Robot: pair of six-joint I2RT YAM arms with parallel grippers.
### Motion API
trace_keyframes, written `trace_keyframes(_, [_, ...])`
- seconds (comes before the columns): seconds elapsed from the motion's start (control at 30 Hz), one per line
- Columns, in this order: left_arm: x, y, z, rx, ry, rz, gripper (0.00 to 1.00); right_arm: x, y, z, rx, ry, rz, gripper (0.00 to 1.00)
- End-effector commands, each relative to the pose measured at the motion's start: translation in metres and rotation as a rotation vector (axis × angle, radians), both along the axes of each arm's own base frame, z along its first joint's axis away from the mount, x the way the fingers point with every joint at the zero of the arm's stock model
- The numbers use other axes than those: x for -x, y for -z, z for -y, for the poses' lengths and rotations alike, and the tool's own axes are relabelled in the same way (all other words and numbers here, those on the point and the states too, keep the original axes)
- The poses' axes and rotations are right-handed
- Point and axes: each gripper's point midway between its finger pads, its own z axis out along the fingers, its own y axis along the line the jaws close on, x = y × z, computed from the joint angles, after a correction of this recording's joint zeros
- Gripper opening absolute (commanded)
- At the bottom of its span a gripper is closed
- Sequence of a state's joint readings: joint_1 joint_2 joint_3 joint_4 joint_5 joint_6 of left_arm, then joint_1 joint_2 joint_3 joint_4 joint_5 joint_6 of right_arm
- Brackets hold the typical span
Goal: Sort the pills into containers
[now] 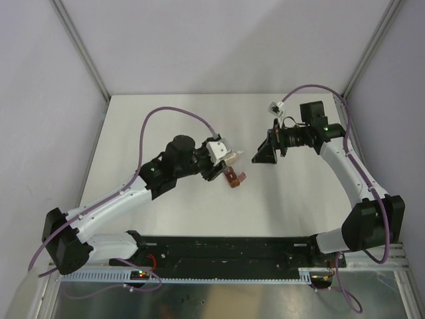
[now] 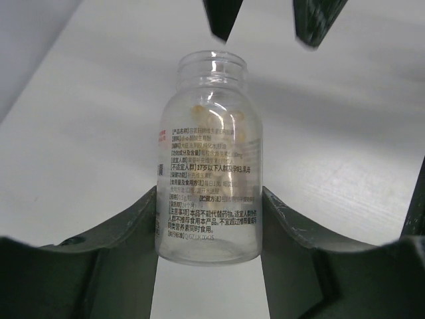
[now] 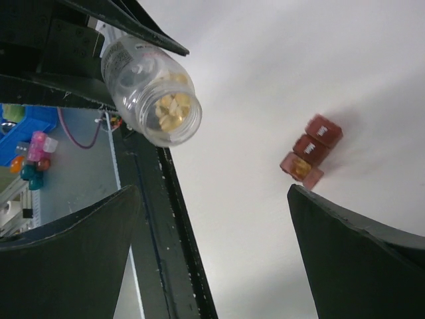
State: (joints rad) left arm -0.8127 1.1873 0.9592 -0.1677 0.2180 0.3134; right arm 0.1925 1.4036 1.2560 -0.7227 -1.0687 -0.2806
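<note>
My left gripper [image 1: 228, 159] is shut on a small clear vial [image 2: 209, 159] and holds it tilted, mouth toward the right arm, above the table. Orange-tan pills [image 3: 170, 110] lie inside the vial [image 3: 151, 98] near its mouth. The dark red strip of containers [image 1: 233, 177] lies on the table just below the vial. In the right wrist view the strip [image 3: 312, 150] shows two lids shut and the end compartment open with pills [image 3: 300, 166] in it. My right gripper [image 1: 261, 155] is open and empty, facing the vial's mouth from the right; its fingertips [image 2: 222, 20] show in the left wrist view.
The white table [image 1: 166, 219] has grey walls at the back and sides. A black rail [image 1: 219, 249] with both arm bases runs along the near edge. Colourful items [image 3: 30, 156] lie off the table beyond the rail.
</note>
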Motion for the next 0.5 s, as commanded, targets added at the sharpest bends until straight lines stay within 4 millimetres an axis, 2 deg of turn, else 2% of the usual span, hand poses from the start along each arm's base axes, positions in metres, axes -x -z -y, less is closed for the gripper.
trace_keyframes(0.0, [0.007,-0.058,0.011,0.136,0.027,0.029,0.0,-0.004,-0.033,-0.022,-0.069,-0.063,0.026,1.0])
trace_keyframes(0.13, [0.012,-0.067,0.014,0.148,0.04,0.008,0.0,-0.001,-0.042,-0.036,-0.096,-0.113,-0.004,1.0])
trace_keyframes(0.3, [0.014,-0.062,0.018,0.122,0.037,0.001,0.0,0.003,-0.056,-0.047,-0.133,-0.164,-0.03,1.0])
trace_keyframes(0.47, [0.006,-0.057,0.019,0.091,0.002,0.017,0.0,0.014,-0.071,-0.053,-0.165,-0.212,-0.024,0.98])
